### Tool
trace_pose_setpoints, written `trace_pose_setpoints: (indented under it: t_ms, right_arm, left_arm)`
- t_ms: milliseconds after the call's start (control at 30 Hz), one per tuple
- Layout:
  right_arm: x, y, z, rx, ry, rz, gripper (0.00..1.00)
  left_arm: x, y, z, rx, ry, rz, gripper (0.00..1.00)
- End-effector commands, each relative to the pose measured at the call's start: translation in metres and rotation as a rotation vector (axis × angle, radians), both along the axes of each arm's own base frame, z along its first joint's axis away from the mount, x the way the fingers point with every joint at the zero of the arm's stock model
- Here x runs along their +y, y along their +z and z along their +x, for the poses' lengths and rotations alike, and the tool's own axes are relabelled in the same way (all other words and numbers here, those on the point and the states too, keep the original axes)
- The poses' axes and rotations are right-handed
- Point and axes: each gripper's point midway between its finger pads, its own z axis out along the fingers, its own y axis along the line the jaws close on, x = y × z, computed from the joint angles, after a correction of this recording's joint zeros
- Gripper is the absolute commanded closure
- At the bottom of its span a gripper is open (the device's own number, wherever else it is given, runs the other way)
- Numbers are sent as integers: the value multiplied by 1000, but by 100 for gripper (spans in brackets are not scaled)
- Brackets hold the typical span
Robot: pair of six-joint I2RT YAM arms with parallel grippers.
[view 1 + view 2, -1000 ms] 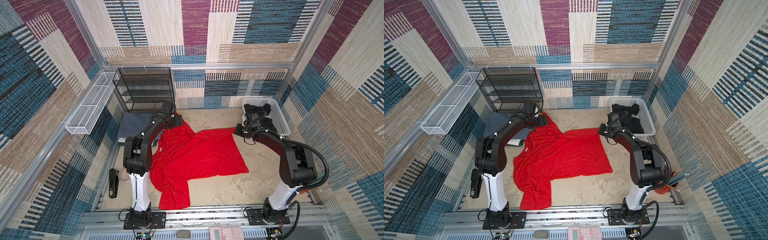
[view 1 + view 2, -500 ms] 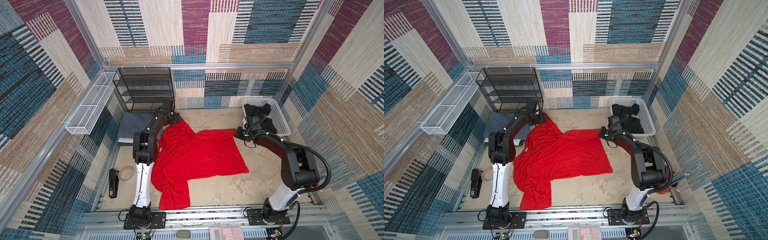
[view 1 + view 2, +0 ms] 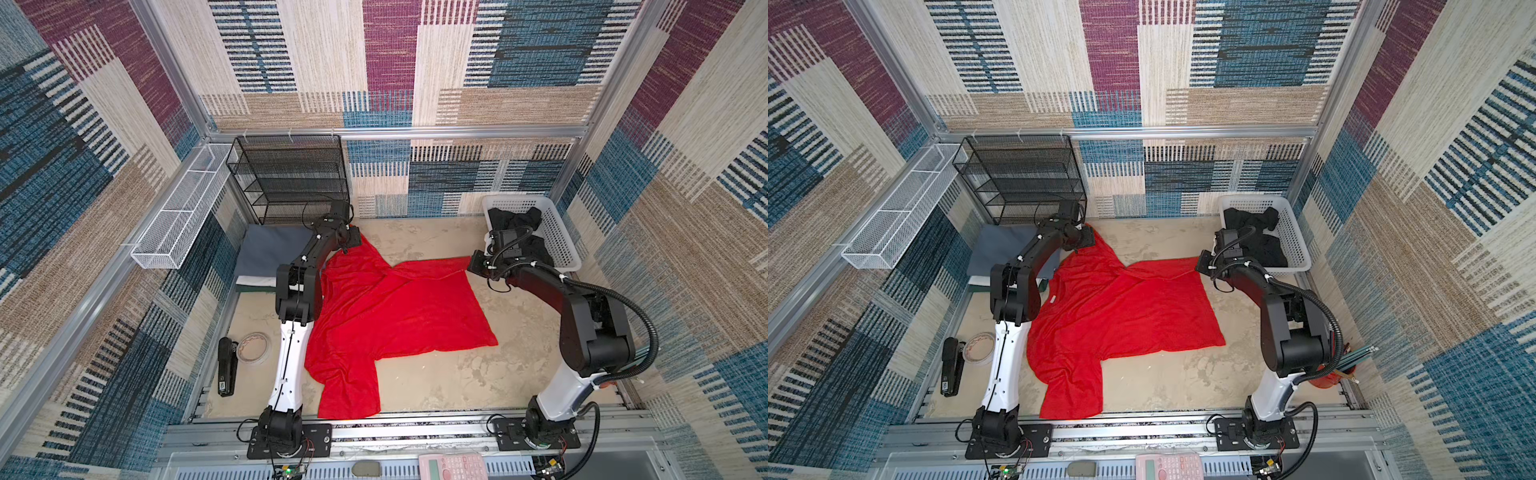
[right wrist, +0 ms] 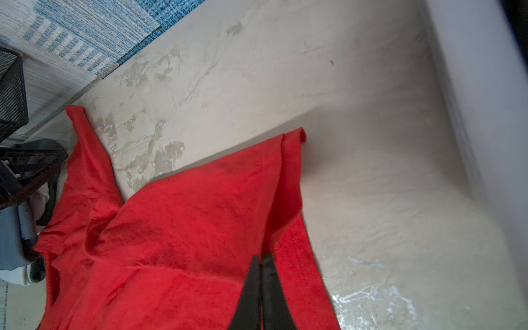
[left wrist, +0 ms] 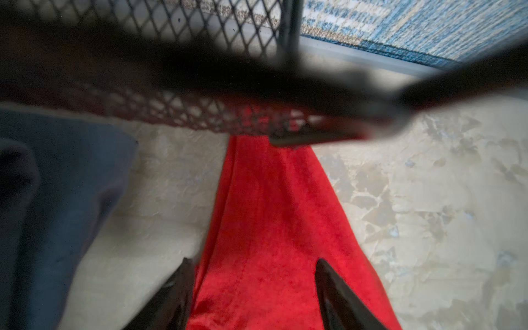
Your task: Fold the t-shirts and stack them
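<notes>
Now, its arm drawn upright, the left gripper point(image 5: 253, 261) straddles the red t-shirt point(image 3: 395, 307) with jaws parted, while the right gripper point(image 4: 261, 257) stays clenched on its hem, likely readying a spread.

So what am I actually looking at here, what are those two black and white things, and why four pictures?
Those are two robot arms bolted at a table's front edge. Two pictures look down from overhead. The other two come from small cameras on each arm's wrist, looking along its claw. On the sandy table lies a large bright red t-shirt, spread out. At the back, on the left, sits a folded grey t-shirt; on the right, a white plastic basket holding black clothing. A black stapler and a roll of tape lie by the left side. The right claw is pinched shut on the red shirt's edge. The left claw is open, its fingers either side of a strip of the red cloth.
</notes>
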Motion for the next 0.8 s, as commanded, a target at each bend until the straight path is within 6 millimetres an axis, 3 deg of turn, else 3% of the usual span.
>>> trace_pose_setpoints:
  t_ms: [0,333,633,767]
  right_arm:
    - [0,6,4,-22,5,-1,100]
    - [1,12,3,-37,3,5,100]
    - [2,11,2,-34,11,10,100]
    - [2,9,1,-31,14,12,100]
  left_arm:
    - [6,-28,-21,116,-6,34,33]
    - [2,-29,-26,132,-28,39,35]
    - [3,-9,-35,58,-18,40,34]
    - [5,1,-37,-18,-3,32,28]
